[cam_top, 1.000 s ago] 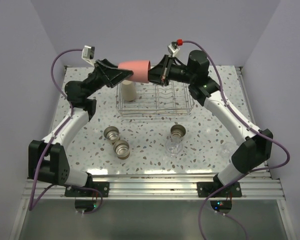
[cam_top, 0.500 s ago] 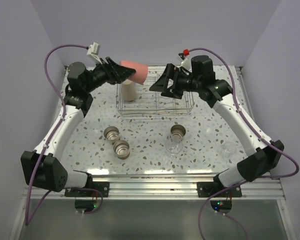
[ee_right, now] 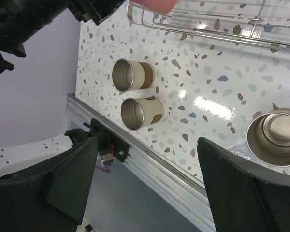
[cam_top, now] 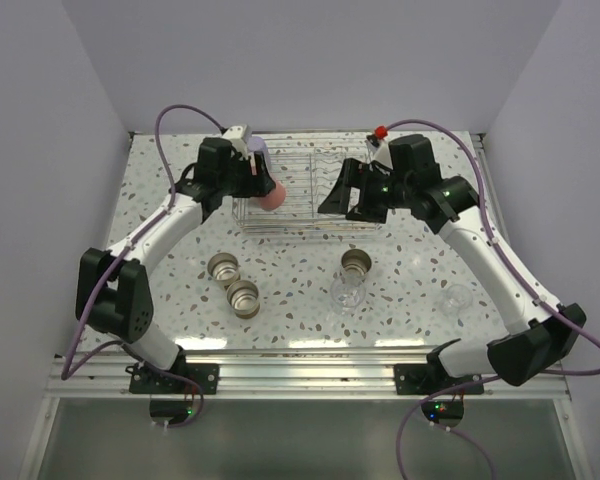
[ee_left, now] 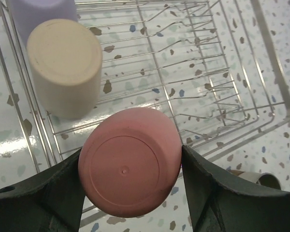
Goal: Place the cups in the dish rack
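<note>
My left gripper (cam_top: pixel 263 188) is shut on the red cup (cam_top: pixel 271 196) and holds it over the near left part of the dish rack (cam_top: pixel 310 228). In the left wrist view the red cup's base (ee_left: pixel 128 162) fills the gap between both fingers, with the rack's wires (ee_left: pixel 276 63) below. A tan cup (ee_left: pixel 65 65) and a lavender cup (ee_left: pixel 41 12) stand upside down in the rack. My right gripper (cam_top: pixel 345 208) hangs open and empty over the rack's near right side. Three metal cups (cam_top: pixel 223 266) (cam_top: pixel 243 297) (cam_top: pixel 356 263) and two clear cups are on the table.
In the right wrist view the open right gripper (ee_right: pixel 147 145) frames the table's near aluminium rail (ee_right: pixel 183 179), with two metal cups (ee_right: pixel 130 75) (ee_right: pixel 140 112) standing upright and one (ee_right: pixel 273 133) at the right edge. Walls close the table on three sides.
The right gripper opened and let go of the red cup, then drew back to the right. The left gripper carried the cup down over the rack's near left part.
</note>
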